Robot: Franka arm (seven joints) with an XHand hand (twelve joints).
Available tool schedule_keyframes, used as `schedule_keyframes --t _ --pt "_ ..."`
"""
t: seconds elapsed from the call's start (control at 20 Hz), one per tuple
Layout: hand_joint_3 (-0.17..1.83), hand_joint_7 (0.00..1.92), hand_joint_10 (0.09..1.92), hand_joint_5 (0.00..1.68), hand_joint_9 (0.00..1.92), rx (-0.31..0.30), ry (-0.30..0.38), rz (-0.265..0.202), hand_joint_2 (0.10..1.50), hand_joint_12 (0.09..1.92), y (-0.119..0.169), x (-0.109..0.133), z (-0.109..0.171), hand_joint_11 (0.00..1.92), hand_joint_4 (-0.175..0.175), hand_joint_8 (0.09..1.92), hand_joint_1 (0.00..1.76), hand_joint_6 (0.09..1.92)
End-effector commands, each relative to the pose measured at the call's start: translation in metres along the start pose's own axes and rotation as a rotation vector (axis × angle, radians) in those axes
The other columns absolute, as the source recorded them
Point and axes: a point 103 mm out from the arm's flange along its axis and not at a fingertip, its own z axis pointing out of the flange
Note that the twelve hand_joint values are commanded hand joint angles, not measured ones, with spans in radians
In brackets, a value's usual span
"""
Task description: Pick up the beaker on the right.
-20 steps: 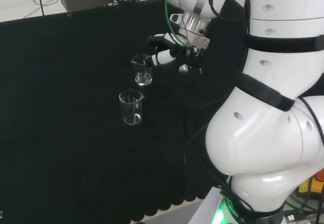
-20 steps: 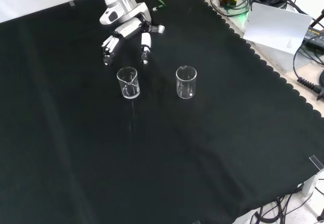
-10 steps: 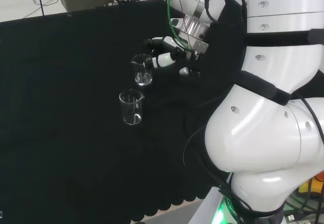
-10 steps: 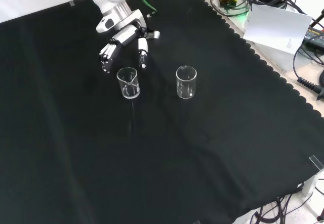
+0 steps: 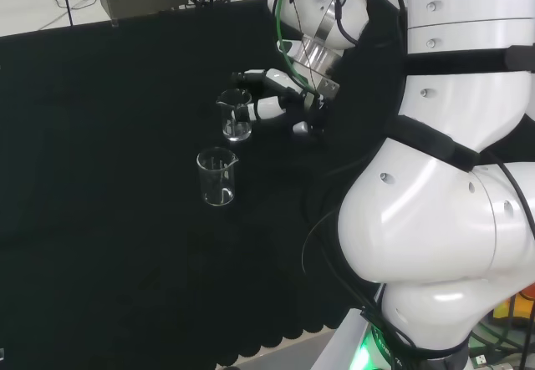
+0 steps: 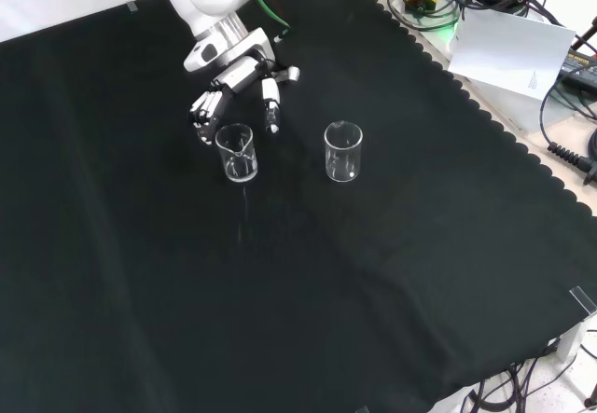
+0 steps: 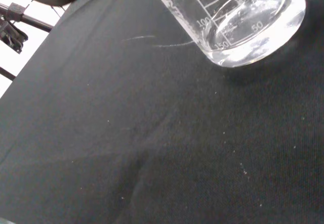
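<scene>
Hand (image 6: 233, 87) poised behind one of two beakers on the desk (image 6: 308, 282)

Front view: fingers (image 6: 271, 115) spread, holding nothing, straddling the left beaker (image 6: 235, 153) toward the desk's far edge. The other beaker (image 6: 342, 151) stands apart to its right, upright.

In the wrist view, the upper part of the beaker (image 7: 243, 27) is cut off by the picture's edge. In the head view, the near right part of the black cloth (image 5: 100, 220) is hidden by the arm's white links (image 5: 435, 220). Contact between the hand (image 6: 238, 91) and the beaker cannot be told.
</scene>
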Motion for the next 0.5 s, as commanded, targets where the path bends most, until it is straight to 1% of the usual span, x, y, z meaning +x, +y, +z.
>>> schedule_keyframes --t 0.05,0.25,0.45,0.5 --pt "0.08 0.3 0.64 0.47 0.46 -0.019 0.013 0.01 0.78 1.42 0.0013 -0.0031 0.0069 0.09 -0.036 0.69 0.86 0.09" --pt "0.11 0.31 0.62 0.48 0.47 -0.042 0.02 0.011 0.78 1.41 0.0032 -0.0066 0.0064 0.1 -0.035 0.68 0.91 0.09" --pt "0.13 0.32 0.61 0.49 0.48 -0.038 0.04 0.015 0.77 1.4 0.008 -0.0068 0.0068 0.1 -0.034 0.68 0.92 0.09" --pt "0.17 0.32 0.6 0.49 0.49 -0.038 0.048 0.014 0.76 1.4 0.0094 -0.0072 0.0067 0.11 -0.034 0.67 0.92 0.09"
